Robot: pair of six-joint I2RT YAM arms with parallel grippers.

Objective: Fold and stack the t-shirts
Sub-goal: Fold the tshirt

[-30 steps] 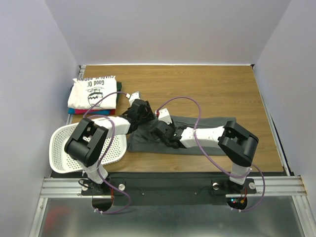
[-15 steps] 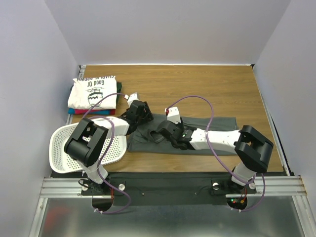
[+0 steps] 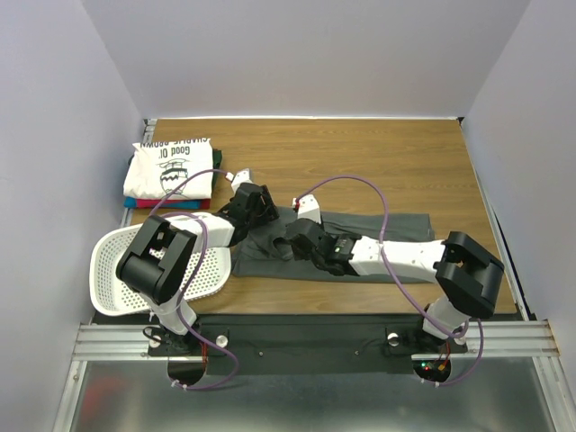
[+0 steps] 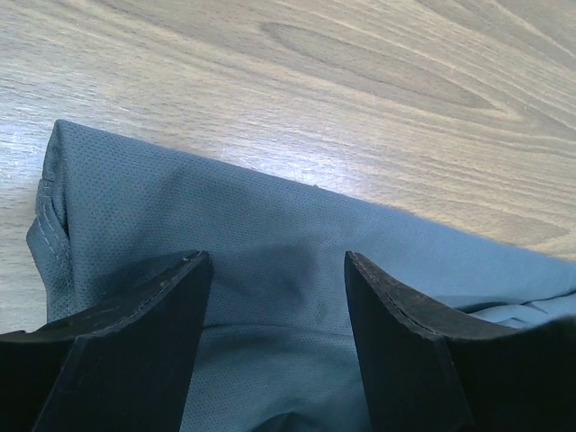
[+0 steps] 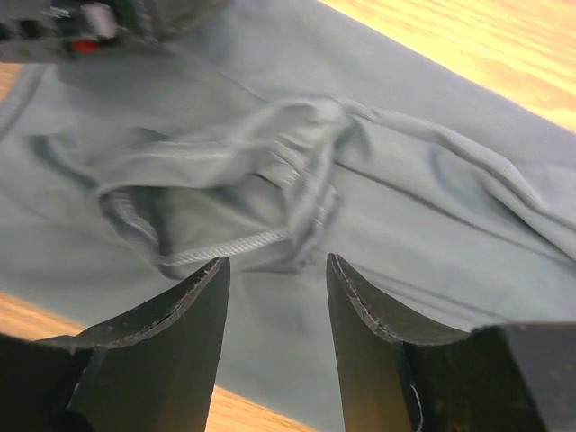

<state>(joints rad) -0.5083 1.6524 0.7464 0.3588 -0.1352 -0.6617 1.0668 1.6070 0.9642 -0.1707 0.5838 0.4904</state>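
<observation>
The grey tee (image 3: 409, 225) is lying just right of the basket (image 3: 108, 270), as a long rumpled band on the worktop (image 3: 360, 153). The left end effector (image 4: 274, 270) is hovering spread over its basket-side end, gripping nothing. The right end effector (image 5: 274, 270), also spread, is straddling a bunched hem fold (image 5: 225, 243) farther from the basket. The cloth is looking light and limp, likely sagging when lifted, so pinching hemmed edges or corners seems best.

A charcoal-grey t-shirt (image 3: 396, 225) lies across the middle of the table (image 3: 360, 153) as a long folded strip, its left part rumpled into ridges; far left, a white printed t-shirt (image 3: 169, 166) tops a folded stack (image 3: 148, 203) showing red and blue edges.
</observation>
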